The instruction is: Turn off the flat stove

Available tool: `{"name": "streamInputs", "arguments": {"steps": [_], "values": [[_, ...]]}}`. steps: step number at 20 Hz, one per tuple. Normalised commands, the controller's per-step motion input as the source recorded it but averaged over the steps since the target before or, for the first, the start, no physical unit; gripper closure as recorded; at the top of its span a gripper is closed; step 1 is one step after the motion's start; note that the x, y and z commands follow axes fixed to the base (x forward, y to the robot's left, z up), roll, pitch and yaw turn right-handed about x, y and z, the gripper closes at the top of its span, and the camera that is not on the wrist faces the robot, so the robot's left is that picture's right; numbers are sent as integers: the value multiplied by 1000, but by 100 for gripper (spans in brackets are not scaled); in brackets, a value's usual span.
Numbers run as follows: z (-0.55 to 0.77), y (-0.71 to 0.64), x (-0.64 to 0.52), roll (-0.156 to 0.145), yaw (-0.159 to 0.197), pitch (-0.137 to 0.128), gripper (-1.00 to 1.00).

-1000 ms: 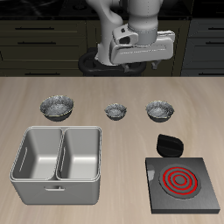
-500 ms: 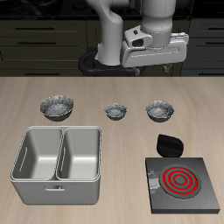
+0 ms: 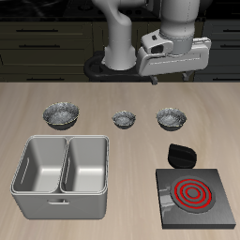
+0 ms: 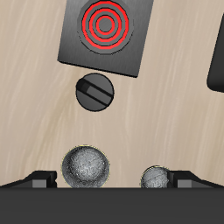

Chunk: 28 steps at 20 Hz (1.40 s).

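Red coils glow on the flat stove, a thin dark slab lying at the worktop's front edge. Its black rounded knob sits on the wood just behind the slab, apart from it by a narrow gap; the wrist view shows the same pair, the stove with its bright rings and the knob close beside one edge. Level with the stove along the front edge, well apart from it, stands a grey double-basin metal tub. Farther back, three crinkled foil bowls stand in a row: a large bowl behind the tub, a small bowl in the middle, and a medium bowl behind the knob. Beyond them, high above the worktop's back edge, hangs the claw on the white arm, touching nothing. In the wrist view only the tips of its fingers show, set far apart with nothing between them.
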Motion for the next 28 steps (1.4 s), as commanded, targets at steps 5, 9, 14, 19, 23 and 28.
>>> {"name": "streamInputs", "arguments": {"steps": [5,9,14,19,23,28], "values": [[-48,195,168,4,27,19,-100],[-51,164,81,35,60,-15,-100],[-89,111,44,25,81,-2,-100],[-10,30,131,-12,94,-22,-100],[-45,-32,158,1,123,-17,-100],[-120,-13,114,32,135,2,-100]]}}
